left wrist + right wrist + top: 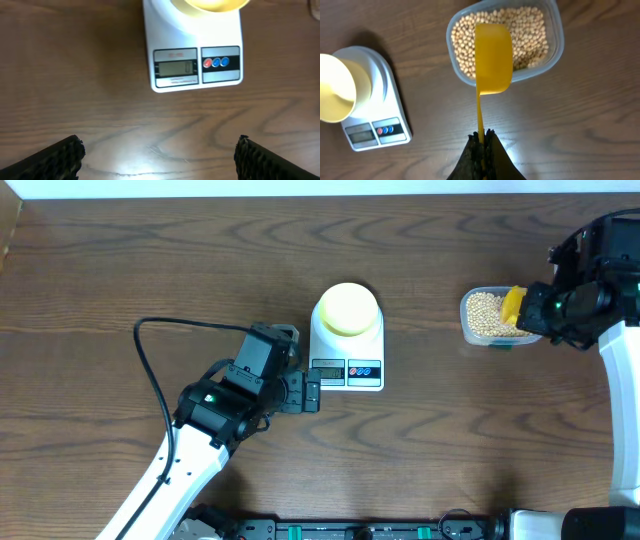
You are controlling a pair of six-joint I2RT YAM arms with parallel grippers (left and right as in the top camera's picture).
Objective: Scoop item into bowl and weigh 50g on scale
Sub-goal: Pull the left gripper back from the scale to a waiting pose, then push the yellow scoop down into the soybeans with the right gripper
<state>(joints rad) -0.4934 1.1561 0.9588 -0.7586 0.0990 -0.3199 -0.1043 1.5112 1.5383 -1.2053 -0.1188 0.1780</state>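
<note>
Overhead, left to right: left pincer, spread wide and empty, just beside one white scale bearing one cream bowl; one clear tub of many beans; right pincer clenched on one yellow scoop. Both wrists resolve one red and two blue buttons; display digits illegible. Right wrist alone shows the gripped handle.

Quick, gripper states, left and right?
Left gripper: open, holding nothing.
Right gripper: shut on the yellow scoop, by its handle.
</note>
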